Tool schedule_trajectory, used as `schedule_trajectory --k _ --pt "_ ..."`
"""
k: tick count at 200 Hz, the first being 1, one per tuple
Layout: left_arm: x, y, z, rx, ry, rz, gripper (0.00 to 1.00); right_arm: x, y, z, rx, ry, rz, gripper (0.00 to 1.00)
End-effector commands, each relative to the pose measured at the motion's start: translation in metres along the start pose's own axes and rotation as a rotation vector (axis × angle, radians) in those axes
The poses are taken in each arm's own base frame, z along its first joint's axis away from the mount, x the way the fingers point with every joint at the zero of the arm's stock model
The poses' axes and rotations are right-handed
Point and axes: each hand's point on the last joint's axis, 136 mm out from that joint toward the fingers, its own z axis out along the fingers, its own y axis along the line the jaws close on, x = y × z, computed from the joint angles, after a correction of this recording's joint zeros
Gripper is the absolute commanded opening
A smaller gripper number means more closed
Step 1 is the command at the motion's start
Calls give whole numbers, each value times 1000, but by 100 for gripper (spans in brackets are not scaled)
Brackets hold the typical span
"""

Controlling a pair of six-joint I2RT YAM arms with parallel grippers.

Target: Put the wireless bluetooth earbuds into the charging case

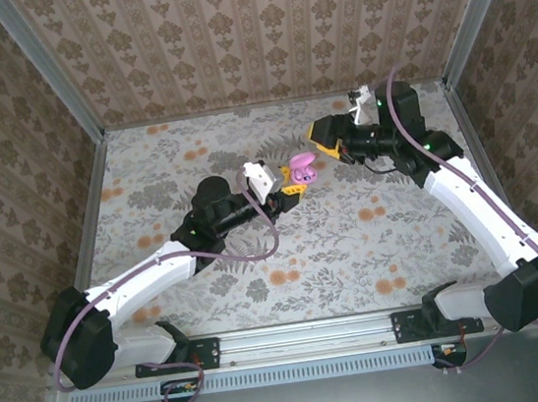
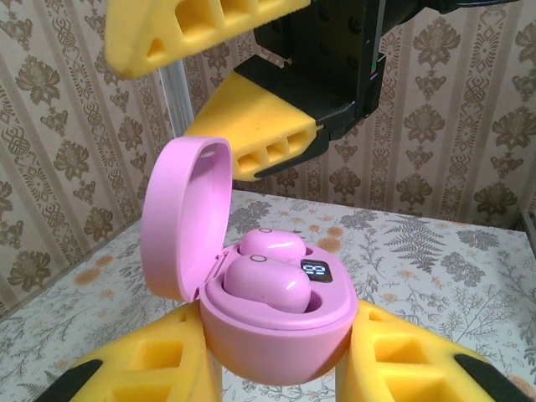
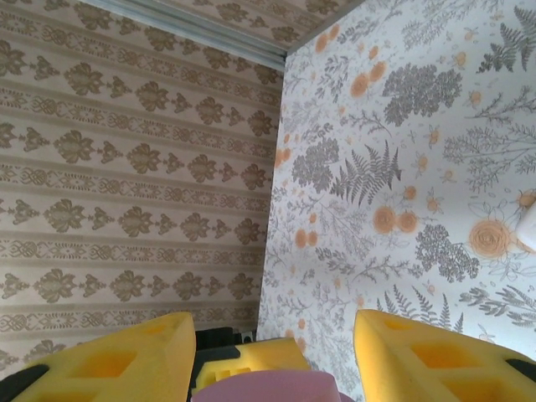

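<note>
We see the left hand (image 1: 292, 187) grasping the smooth, rounded pink case (image 2: 276, 347), mouth upward, lid raised; glossy earbuds (image 2: 266, 283) nestle inside; right hand (image 2: 224, 84) released.

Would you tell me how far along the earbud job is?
Done: both earbuds sit in the charging case. In hand: the left tool grips the case, lid open; the right tool stands open at the lid. Left: shutting the lid, if wanted.

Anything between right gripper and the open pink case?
Nothing visible. The pink rounded plastic charging case sits clamped in the left gripper, lid up; the right gripper, jaws open, hovers at the lid. Both pink earbuds already sit in their sockets.
</note>
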Motion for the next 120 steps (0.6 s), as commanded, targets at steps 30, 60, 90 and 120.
schedule_trajectory --k 30,60,90,120 --pt "-34 -1 -2 3 -85 36 30 23 -8 6 7 110 -22 53" --pt "-37 -1 -2 1 -96 36 30 34 -13 12 13 159 -20 53" --pt "-38 1 -1 -10 -98 37 30 40 -15 14 16 180 -27 52" --pt "-37 6 -1 -39 -94 37 30 45 -19 11 29 190 -33 52"
